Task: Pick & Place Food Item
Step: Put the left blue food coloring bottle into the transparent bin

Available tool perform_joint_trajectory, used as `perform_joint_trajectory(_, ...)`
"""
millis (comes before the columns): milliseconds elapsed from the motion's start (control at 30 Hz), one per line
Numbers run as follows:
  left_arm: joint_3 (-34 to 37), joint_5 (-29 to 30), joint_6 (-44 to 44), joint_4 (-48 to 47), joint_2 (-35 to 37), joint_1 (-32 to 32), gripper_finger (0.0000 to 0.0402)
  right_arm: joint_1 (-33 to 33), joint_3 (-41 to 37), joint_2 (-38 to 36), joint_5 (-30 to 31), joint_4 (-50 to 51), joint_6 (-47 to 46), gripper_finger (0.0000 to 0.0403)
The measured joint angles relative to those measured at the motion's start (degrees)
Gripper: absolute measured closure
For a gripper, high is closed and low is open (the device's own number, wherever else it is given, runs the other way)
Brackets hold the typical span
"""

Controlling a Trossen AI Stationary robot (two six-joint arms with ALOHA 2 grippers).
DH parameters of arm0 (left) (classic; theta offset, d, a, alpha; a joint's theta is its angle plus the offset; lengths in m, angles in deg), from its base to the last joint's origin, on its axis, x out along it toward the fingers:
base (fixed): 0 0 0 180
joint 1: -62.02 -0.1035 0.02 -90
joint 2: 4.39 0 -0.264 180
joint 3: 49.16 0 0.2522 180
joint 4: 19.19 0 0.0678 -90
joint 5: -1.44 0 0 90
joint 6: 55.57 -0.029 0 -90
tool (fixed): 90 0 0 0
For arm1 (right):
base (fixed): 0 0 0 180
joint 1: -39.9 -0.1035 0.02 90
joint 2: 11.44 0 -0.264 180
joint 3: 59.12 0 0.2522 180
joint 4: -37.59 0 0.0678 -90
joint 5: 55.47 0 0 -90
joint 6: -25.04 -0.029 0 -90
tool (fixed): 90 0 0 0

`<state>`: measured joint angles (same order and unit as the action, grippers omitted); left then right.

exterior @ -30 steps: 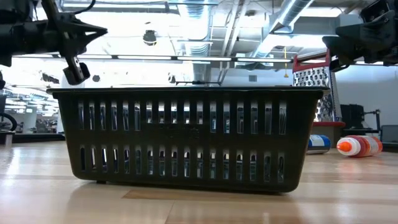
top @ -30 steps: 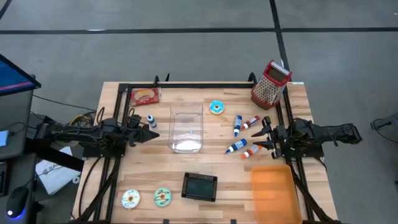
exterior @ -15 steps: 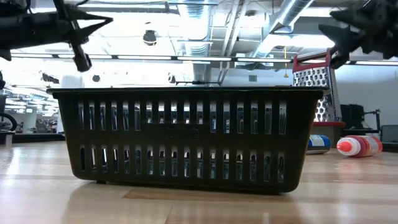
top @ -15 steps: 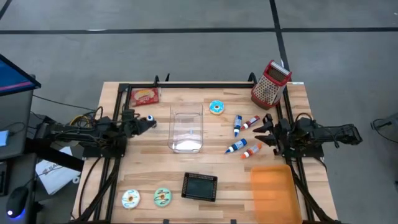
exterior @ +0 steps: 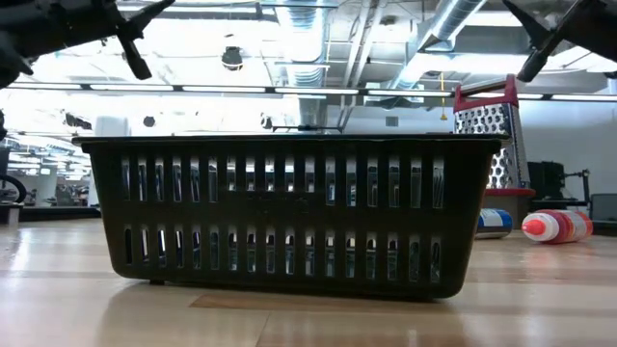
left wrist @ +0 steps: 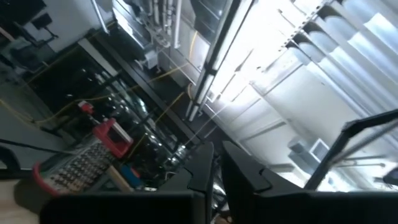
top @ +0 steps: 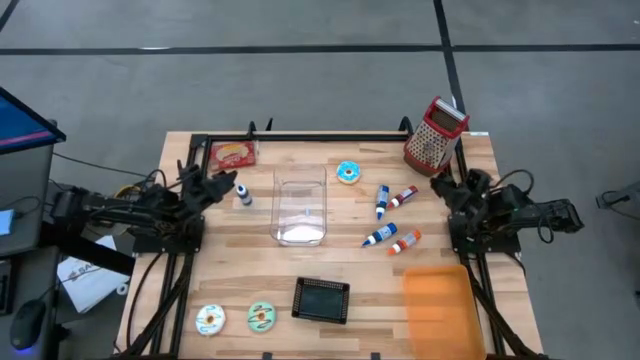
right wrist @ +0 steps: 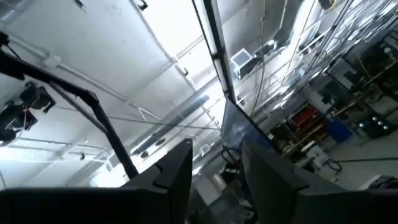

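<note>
Presently catalogued: left gripper [top: 222, 184] raised at the table's left edge, fingers nearly closed with only a thin slit between them, grasping nothing. Right gripper [top: 447, 187] raised at the right edge, fingers apart, empty. Blue-iced donut [top: 348, 172] lay on the wooden table [top: 350, 245], beside the clear container [top: 301, 206].

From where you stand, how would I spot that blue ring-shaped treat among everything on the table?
Find the red-handled grater at the table's far right corner. Midway between it and the clear container lies the blue-frosted doughnut. It is the only ring there; its neighbours are small bottles.
</note>
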<state>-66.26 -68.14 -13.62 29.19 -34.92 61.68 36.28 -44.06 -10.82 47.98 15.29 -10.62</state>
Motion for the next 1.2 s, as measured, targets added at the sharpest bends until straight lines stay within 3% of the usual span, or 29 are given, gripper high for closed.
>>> perform_joint_trajectory(300, -0.8, 0.6, -0.1, 2.7, -3.0, -0.1, 0.0340, 0.0, 0.1, 0.2, 2.5, 0.4, 0.1, 0.0268)
perform_joint_trajectory(533, -0.8, 0.4, -2.0, 2.7, -3.0, -0.1, 0.0345, 0.1, 0.2, 0.1, 6.6, -1.2, -2.1, 0.0269)
perform_joint_trajectory(767, -0.8, -0.8, -4.2, 3.3, -3.0, -0.1, 0.0355, 0.1, 0.2, 0.2, 4.8, -1.9, -5.4, 0.0269)
perform_joint_trajectory(933, -1.4, -2.9, -4.9, 5.6, -2.9, 0.0, 0.0319, -0.5, 0.3, 0.2, 4.6, -3.9, -4.8, 0.0269)
perform_joint_trajectory(1033, -5.5, -4.1, -6.9, 1.0, -3.3, 1.1, 0.0289, -0.4, 0.3, 0.2, 4.6, -3.9, -4.4, 0.0269)
perform_joint_trajectory(1200, -18.4, -4.4, -14.6, -17.6, -7.1, 3.1, 0.0247, -0.4, 0.3, 0.2, 4.8, -3.6, -4.3, 0.0269)
